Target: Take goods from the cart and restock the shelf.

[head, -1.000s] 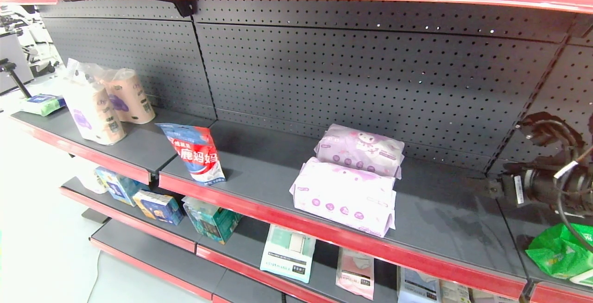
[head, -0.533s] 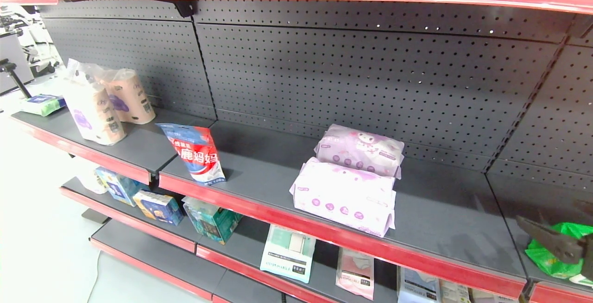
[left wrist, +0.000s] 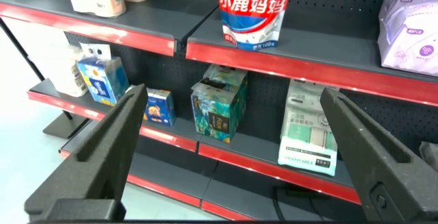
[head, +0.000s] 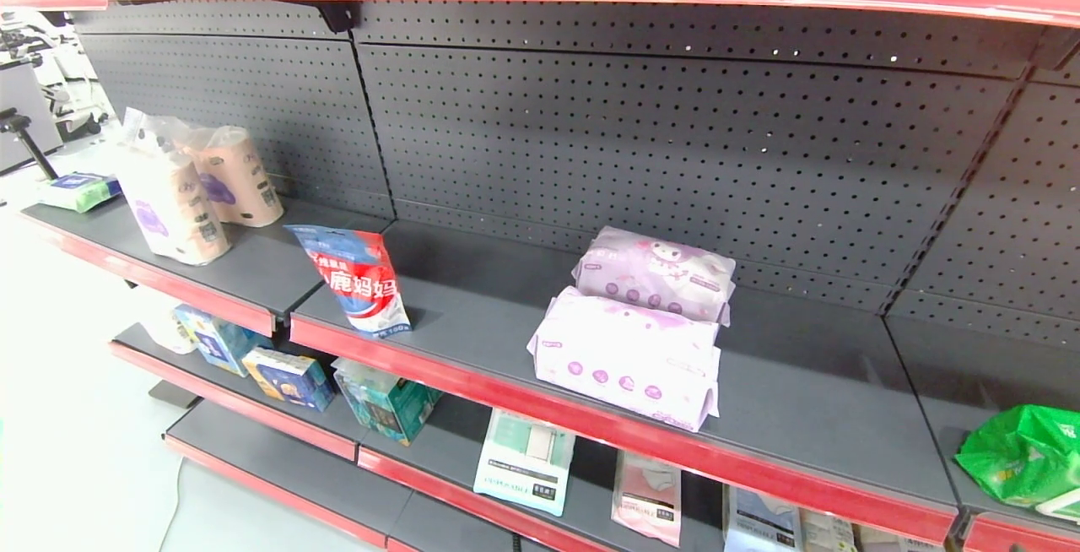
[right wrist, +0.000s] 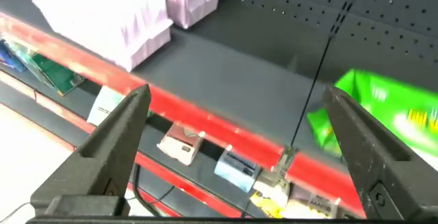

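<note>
The dark shelf [head: 810, 400] with a red front edge carries a green pack [head: 1025, 455] at its far right. The right wrist view has that green pack [right wrist: 383, 114] ahead, resting on the shelf [right wrist: 226, 80]. My right gripper [right wrist: 236, 155] hangs open and empty in front of the shelf edge, apart from the pack. My left gripper [left wrist: 233, 162] is open and empty too, held low before the lower shelves, below a red and blue pouch [left wrist: 250, 8].
Two pink tissue packs [head: 629, 358] sit mid-shelf, the pouch [head: 354, 278] stands left of them, and paper roll packs [head: 173, 197] stand farther left. A few boxes and packs stand on the shelf below. Bare shelf lies between the pink packs and the green pack.
My right arm has drawn back from the shelf's right end. The green pack stays lying on the shelf. Nothing else has shifted.
</note>
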Controlling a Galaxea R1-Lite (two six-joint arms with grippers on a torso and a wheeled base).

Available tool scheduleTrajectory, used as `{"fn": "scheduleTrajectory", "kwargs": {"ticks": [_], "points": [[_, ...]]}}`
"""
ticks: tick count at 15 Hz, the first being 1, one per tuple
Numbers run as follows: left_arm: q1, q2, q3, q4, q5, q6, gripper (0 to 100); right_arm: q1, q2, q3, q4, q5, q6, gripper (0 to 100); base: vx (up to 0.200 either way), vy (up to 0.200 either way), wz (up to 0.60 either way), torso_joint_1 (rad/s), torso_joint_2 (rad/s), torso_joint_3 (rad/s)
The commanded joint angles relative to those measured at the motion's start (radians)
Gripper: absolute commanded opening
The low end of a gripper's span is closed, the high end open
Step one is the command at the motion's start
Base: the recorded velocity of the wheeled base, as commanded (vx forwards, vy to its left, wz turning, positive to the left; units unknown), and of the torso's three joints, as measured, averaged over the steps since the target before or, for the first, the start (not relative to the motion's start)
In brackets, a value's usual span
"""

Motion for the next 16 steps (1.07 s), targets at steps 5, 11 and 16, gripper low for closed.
{"fn": "scheduleTrajectory", "kwargs": {"ticks": [5, 11, 16], "points": [[0.001, -0.001, 0.000, 0.000, 0.000, 0.001, 100, 0.004, -0.229, 0.030, 0.136, -0.172, 0.128, 100, 0.000, 0.000, 0.00, 0.000, 0.00, 0.000], [0.001, -0.001, 0.000, 0.000, 0.000, 0.000, 100, 0.049, -0.299, 0.030, 0.134, -0.158, 0.126, 100, 0.000, 0.000, 0.00, 0.000, 0.00, 0.000], [0.001, -0.001, 0.000, 0.000, 0.000, 0.000, 100, 0.050, -0.299, 0.030, 0.134, -0.158, 0.129, 100, 0.000, 0.000, 0.00, 0.000, 0.00, 0.000]]}}
